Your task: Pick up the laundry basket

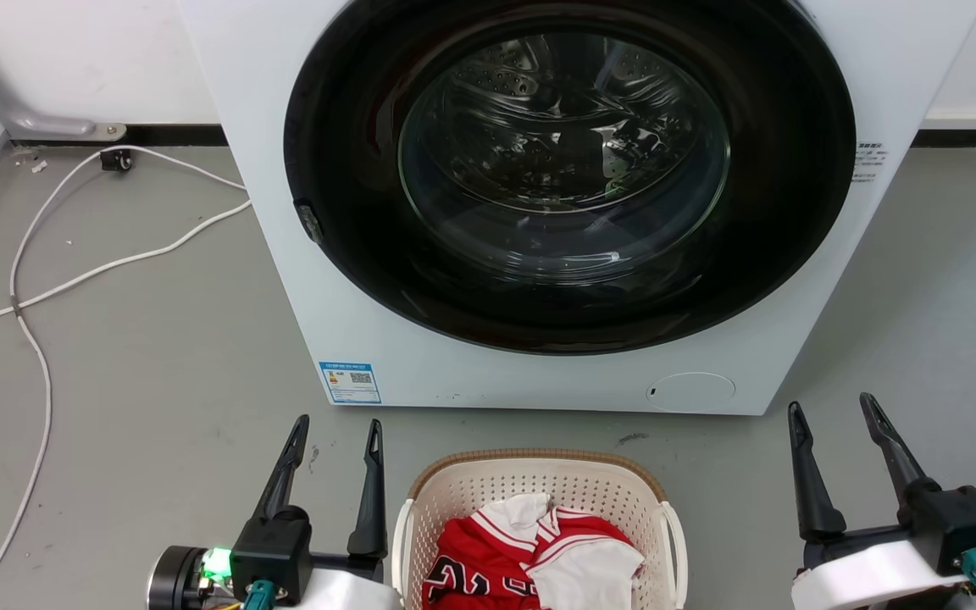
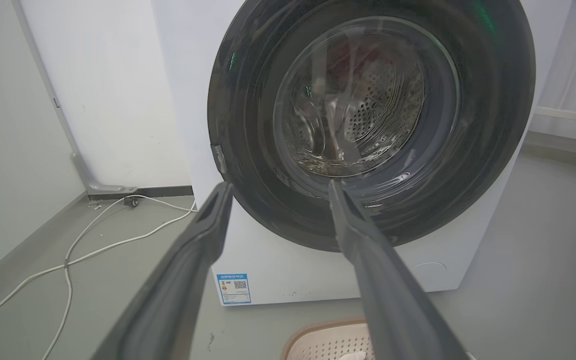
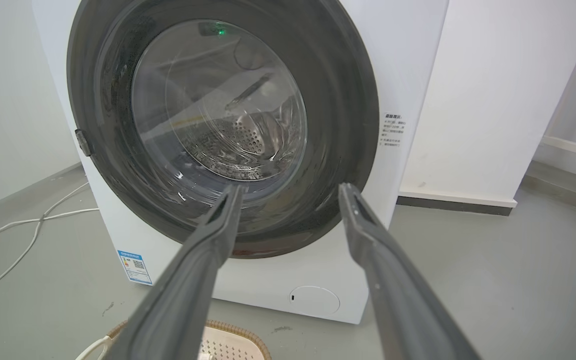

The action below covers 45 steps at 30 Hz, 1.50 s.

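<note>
The laundry basket point(image 1: 488, 487) is cream perforated plastic with a brown woven-look rim and white side handles. It stands on the floor at the bottom middle of the head view, holding red and white clothes point(image 1: 530, 555). My left gripper point(image 1: 337, 426) is open just left of the basket, fingers pointing at the washer. My right gripper point(image 1: 829, 409) is open to the basket's right, farther off. A corner of the basket point(image 2: 325, 342) shows between the left gripper's point(image 2: 280, 186) fingers, and its rim point(image 3: 233, 340) and a handle show below the right gripper point(image 3: 290, 189).
A white front-loading washer point(image 1: 539, 203) with its dark round door shut stands close behind the basket. A white cable point(image 1: 39, 288) snakes over the grey floor at the left. A white wall runs behind, and a white column point(image 3: 493, 100) stands right of the washer.
</note>
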Available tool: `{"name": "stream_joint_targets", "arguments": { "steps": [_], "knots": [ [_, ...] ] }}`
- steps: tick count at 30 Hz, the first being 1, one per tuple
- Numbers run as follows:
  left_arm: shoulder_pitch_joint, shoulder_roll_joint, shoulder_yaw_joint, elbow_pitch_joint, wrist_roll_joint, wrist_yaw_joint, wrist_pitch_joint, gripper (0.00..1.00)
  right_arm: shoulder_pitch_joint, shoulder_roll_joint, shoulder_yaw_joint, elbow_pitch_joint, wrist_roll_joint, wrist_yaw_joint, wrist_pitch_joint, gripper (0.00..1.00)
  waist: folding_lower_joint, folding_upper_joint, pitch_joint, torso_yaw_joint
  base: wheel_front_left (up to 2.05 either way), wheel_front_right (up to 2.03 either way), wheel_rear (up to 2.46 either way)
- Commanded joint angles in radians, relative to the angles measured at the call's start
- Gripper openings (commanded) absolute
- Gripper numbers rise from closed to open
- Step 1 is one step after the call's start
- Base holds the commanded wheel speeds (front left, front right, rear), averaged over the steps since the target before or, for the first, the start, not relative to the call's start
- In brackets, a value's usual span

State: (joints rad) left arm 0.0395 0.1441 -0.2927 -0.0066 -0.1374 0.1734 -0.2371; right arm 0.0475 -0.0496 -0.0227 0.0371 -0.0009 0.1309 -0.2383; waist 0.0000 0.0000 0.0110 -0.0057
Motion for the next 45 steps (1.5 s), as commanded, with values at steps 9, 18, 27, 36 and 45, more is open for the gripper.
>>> {"name": "stream_joint_targets", "arguments": {
  "steps": [9, 18, 27, 36, 45],
  "knots": [
    [0.014, -0.02, 0.023, 0.015, 0.069, -0.026, -0.023, 1.0, -0.002, -0.001, 0.002, 0.01, -0.039, 0.0, -0.021, 1.0, 0.0, 0.0, 0.005, -0.003, 0.0, 0.0, 0.0],
    [0.021, -0.039, 0.041, 0.016, 0.108, -0.05, -0.029, 1.0, -0.005, -0.001, 0.0, 0.008, -0.057, 0.0, -0.027, 1.0, 0.0, 0.0, 0.006, -0.006, 0.0, 0.0, 0.0],
    [0.025, -0.05, 0.059, 0.017, 0.117, -0.066, -0.029, 1.0, -0.002, -0.001, -0.002, 0.004, -0.051, 0.0, -0.027, 1.0, 0.0, 0.0, 0.004, -0.006, 0.0, 0.0, 0.0],
    [0.029, -0.06, 0.07, 0.016, 0.123, -0.066, -0.029, 1.0, -0.001, -0.001, 0.0, 0.007, -0.054, 0.0, -0.027, 1.0, 0.0, 0.0, 0.011, -0.009, 0.0, 0.0, 0.0],
    [-0.008, -0.066, 0.079, 0.064, 0.116, -0.085, -0.028, 1.0, -0.034, -0.001, -0.019, 0.029, -0.065, 0.0, -0.027, 1.0, 0.0, 0.0, 0.08, -0.021, 0.0, 0.0, 0.0]
  ]
}}
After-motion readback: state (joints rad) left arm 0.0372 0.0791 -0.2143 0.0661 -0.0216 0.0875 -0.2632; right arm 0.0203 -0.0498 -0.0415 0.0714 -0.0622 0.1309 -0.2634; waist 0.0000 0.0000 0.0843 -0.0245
